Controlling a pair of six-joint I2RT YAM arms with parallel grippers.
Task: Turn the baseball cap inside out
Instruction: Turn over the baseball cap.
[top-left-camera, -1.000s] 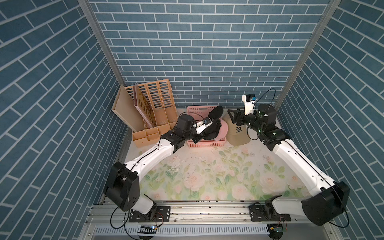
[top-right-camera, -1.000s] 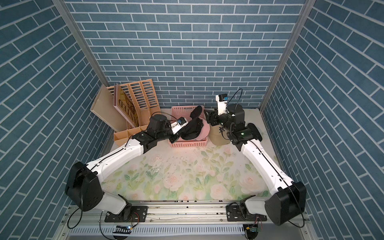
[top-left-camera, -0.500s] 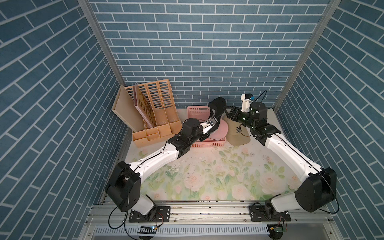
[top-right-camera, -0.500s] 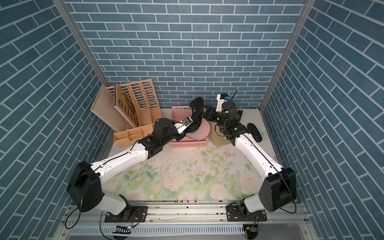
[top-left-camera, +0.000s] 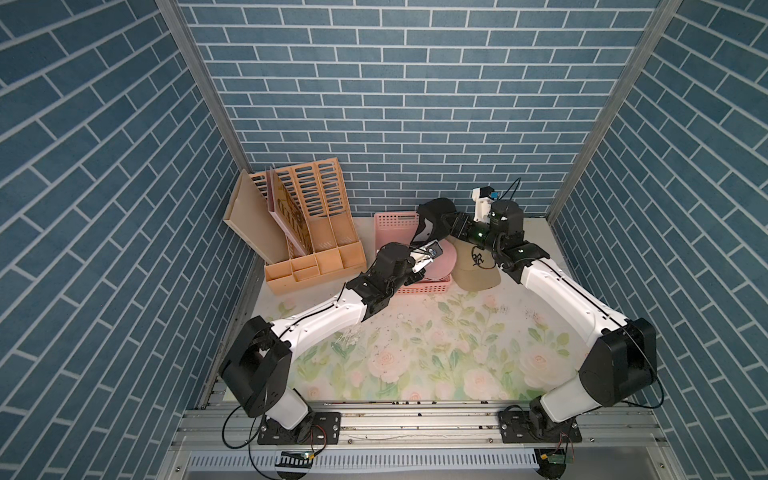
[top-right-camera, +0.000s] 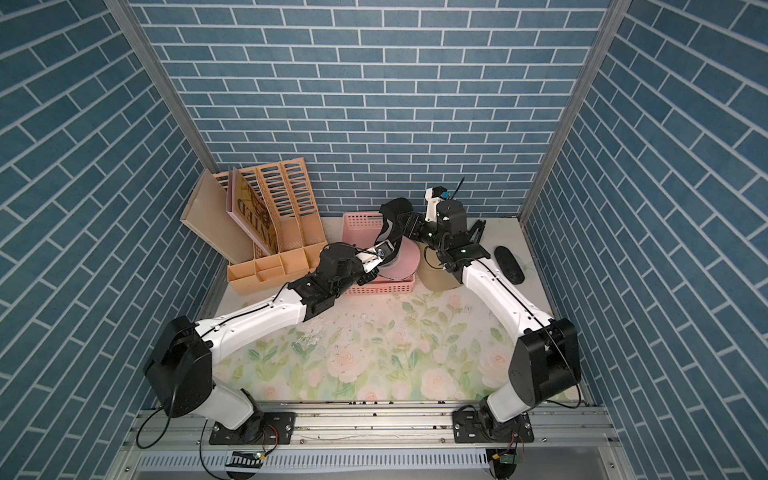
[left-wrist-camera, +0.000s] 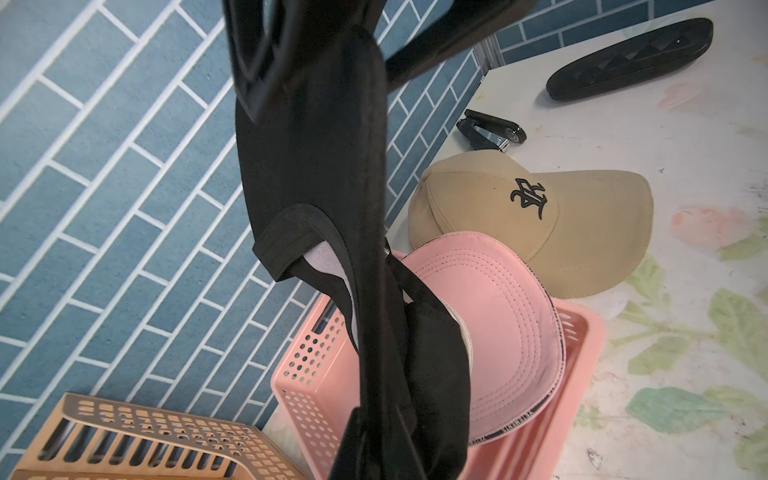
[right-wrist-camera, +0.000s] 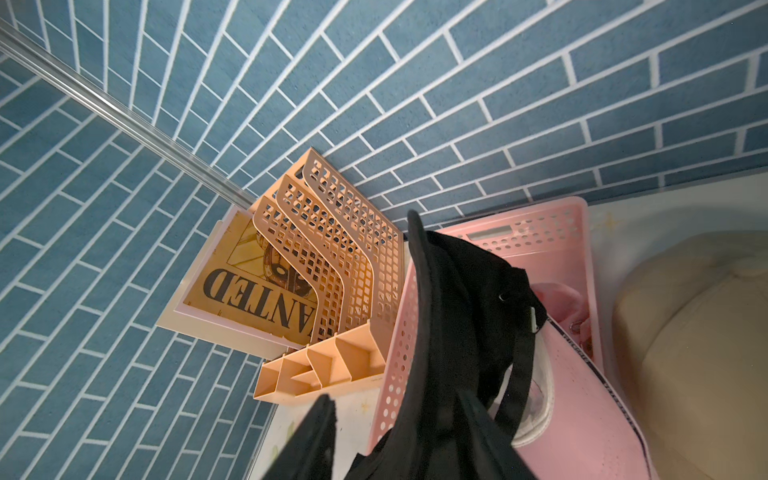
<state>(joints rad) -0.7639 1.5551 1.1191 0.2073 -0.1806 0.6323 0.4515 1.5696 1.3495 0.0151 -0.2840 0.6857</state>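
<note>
A black baseball cap (top-left-camera: 432, 216) (top-right-camera: 392, 220) hangs stretched in the air above the pink basket (top-left-camera: 395, 220). My left gripper (top-left-camera: 419, 245) (left-wrist-camera: 382, 449) is shut on its lower edge; in the left wrist view the cap (left-wrist-camera: 316, 166) runs up from the jaws. My right gripper (top-left-camera: 446, 222) (right-wrist-camera: 395, 440) reaches in from the right at the cap's upper end. In the right wrist view its jaws straddle the black cloth (right-wrist-camera: 457, 311). One finger (right-wrist-camera: 311, 440) stands apart from the cloth, so this gripper is open.
A pink cap (top-left-camera: 442, 266) lies in the basket and a tan cap (top-left-camera: 476, 266) sits on the floral mat beside it. An orange file organiser (top-left-camera: 307, 232) stands at the back left. A black case (top-right-camera: 509, 264) and a stapler (left-wrist-camera: 490, 133) lie back right.
The left gripper still holds the black cap up above the basket. The right gripper has swung in from the right to the cap's top, and its jaws have narrowed around it.
</note>
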